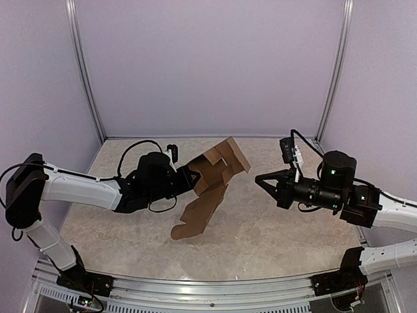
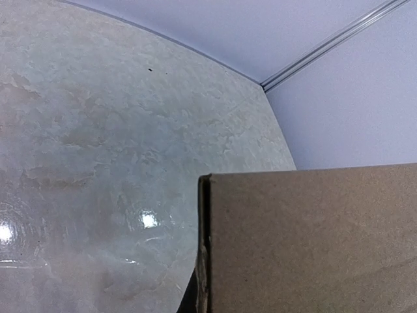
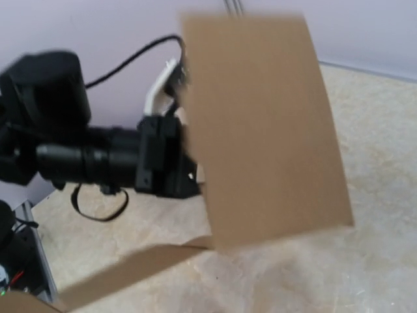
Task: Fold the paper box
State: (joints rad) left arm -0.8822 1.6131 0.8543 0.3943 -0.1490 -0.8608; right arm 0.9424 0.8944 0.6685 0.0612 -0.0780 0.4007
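Top external view: my left claw (image 1: 193, 180) is clamped on the near edge of the paper box (image 1: 218, 173) and holds it up off the table (image 1: 280, 238), roughly midway between my two arms and closer to the left one. The upper panels stand bent up at angles to one another, so some creases have been worked, but I see no closed shape. One long flap (image 1: 195, 220) hangs loose below my grip, its lower end down at or just above the table; I cannot tell whether it touches. My left wrist camera sees only a flat brown panel filling the lower right corner, with none of my fingers showing. My right claw (image 1: 260, 178) hovers just to the right of the box, pointed at it and not touching; it is pinched shut, though its fingers are out of my right wrist camera's sight and that view is blurred. By my reckoning the job is at an early-to-middle stage: walls are partly raised, and what is left is bringing up the hanging flap, squaring the sides and tucking the flaps in.
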